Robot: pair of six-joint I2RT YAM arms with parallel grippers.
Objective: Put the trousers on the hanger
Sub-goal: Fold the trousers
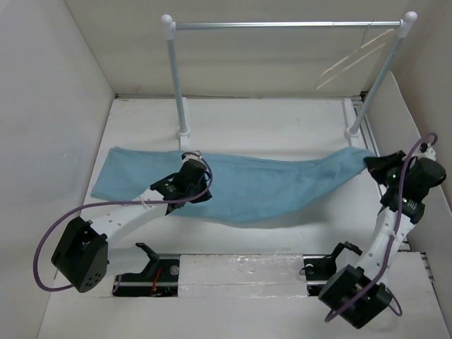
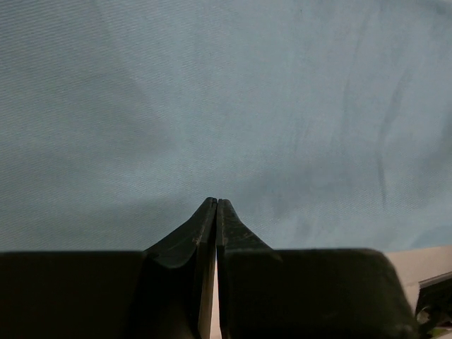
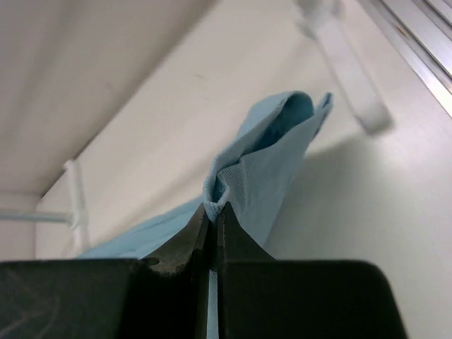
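Right gripper (image 3: 214, 206): jaws clamped, with a raised fold of the trousers (image 1: 268, 183) pinched between the tips; cloth bunches up right at the pinch and stands above the fingers in the right wrist view. In the top view this grasp sits at the far right end of the garment, close beside the foot of the right post of the rail (image 1: 282, 25). Left gripper (image 2: 215, 205): fingers pressed together, only a hairline slit between them, tips against blue fabric that fills nearly the whole left wrist view; cannot tell whether any cloth is caught between them. In the top view it sits over the left part of the trousers, nearer their lower edge. The trousers lie as a long band across the table (image 1: 282, 120), left end flat and broad, right end narrowing toward the right gripper; the span between the two grippers bows toward the near edge. The hanger (image 1: 351, 60) hangs from the right end of the rail's silver bar, well apart from both grippers and from the trousers.
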